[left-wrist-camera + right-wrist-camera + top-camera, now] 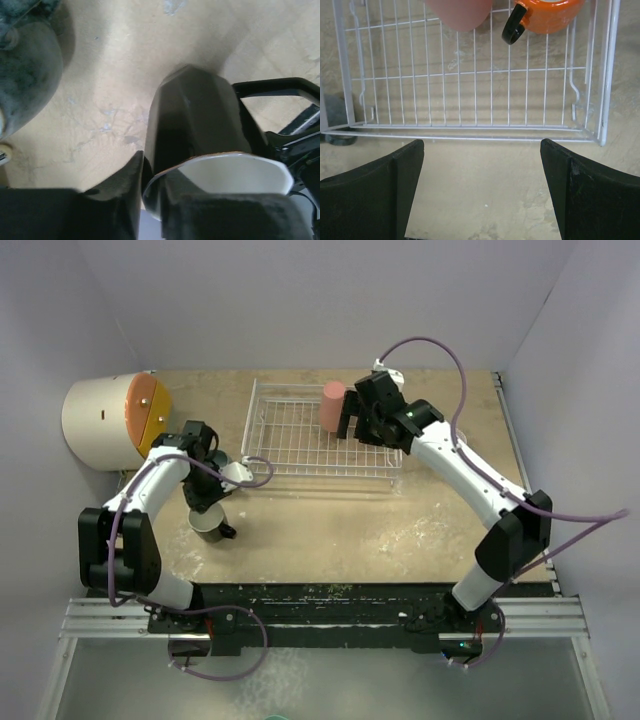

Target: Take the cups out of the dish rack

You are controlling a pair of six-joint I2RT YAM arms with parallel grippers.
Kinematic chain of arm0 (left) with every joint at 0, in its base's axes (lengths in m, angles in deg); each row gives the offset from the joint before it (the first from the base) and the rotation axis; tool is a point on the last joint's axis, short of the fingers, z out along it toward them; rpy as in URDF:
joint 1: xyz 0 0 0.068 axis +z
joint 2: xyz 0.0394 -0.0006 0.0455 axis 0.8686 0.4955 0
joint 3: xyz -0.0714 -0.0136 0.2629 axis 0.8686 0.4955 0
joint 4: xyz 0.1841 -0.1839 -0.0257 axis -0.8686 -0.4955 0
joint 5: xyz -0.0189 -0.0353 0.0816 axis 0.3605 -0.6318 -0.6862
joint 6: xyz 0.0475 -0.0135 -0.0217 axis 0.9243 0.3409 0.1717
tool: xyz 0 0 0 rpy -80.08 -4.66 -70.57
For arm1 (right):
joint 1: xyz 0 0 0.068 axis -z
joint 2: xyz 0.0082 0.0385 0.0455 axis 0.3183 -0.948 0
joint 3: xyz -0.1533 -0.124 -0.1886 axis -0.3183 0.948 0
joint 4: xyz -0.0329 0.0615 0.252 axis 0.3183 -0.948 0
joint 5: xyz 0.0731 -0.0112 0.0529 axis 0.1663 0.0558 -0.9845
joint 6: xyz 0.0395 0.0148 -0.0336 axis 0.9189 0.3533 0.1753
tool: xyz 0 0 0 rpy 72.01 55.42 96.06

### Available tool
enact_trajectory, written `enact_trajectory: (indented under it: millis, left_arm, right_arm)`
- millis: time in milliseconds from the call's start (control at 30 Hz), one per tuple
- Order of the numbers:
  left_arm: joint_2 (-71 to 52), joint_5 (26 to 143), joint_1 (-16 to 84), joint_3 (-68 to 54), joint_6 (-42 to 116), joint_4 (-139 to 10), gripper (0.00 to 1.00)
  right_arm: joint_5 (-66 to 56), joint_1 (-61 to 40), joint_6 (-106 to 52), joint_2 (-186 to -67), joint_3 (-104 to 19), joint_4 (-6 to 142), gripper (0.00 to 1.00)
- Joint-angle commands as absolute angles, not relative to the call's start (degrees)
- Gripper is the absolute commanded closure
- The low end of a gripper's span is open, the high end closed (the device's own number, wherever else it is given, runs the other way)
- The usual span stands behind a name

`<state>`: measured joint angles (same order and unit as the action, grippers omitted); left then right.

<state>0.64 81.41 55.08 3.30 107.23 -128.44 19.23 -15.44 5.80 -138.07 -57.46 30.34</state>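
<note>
**A:** Overhead?
**B:** Left gripper [212, 508] holds the black mug [210, 526] outside the dish rack [300, 440].
**A:** Left wrist?
**B:** Pinching its wall. Next, I'd say: release fully, lift away.
**A:** Right wrist?
**B:** Right gripper [481, 150] spread wide. The pink tumbler [460, 12] and orange mug [547, 12] sit in the rack, so it needs to reach in.

place: robot lab cell | evidence: plain enclosure walls [320, 300], aluminium rail [105, 620], scuffed tabletop [340, 530]

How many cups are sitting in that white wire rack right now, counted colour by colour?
Pink tumbler: 1
Orange mug: 1
Total in the dish rack: 2
</note>
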Motion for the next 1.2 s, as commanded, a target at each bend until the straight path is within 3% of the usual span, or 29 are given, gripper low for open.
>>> enact_trajectory:
  millis: [0, 33, 100, 133, 433, 500, 533, 900, 1167]
  left_arm:
    - [0.7, 80.7, 55.7, -0.2, 108.2, -125.9, 0.62]
    - [0.2, 81.5, 55.7, -1.1, 108.1, -126.8, 0.45]
    - [-1.3, 83.5, 55.7, -3.2, 107.8, -128.2, 0.23]
    - [-1.8, 84.8, 55.7, -4.7, 107.4, -129.1, 0.2]
    - [-6.0, 100.3, 55.7, -17.4, 101.1, -136.9, 0.18]
    - [-7.3, 102.7, 55.7, -18.1, 99.8, -136.6, 0.1]
    - [-7.9, 103.8, 55.7, -18.2, 98.7, -135.9, 0.01]
    - [-15.7, 109.0, 55.8, -9.3, 83.9, -120.4, 0.01]
    - [-19.5, 110.2, 55.8, -2.8, 76.9, -110.9, 0.01]
  right_arm:
    - [24.7, -14.6, 7.3, -142.3, -62.7, 28.6, 0.01]
    - [25.4, -14.6, 7.7, -143.7, -63.4, 28.7, 0.02]
    - [27.8, -14.6, 8.4, -147.0, -65.0, 29.2, 0.04]
    - [29.4, -14.6, 9.0, -148.8, -66.0, 29.0, 0.05]
    - [39.8, -14.6, 13.0, -162.9, -76.1, 25.5, 0.22]
    - [41.6, -14.6, 13.3, -164.7, -77.1, 25.2, 0.25]
    - [42.3, -14.6, 13.4, -165.4, -77.5, 25.2, 0.26]
    - [47.3, -14.3, 10.2, -171.6, -81.1, 28.4, 0.42]
    - [48.4, -14.3, 7.2, -169.8, -76.2, 32.5, 0.76]
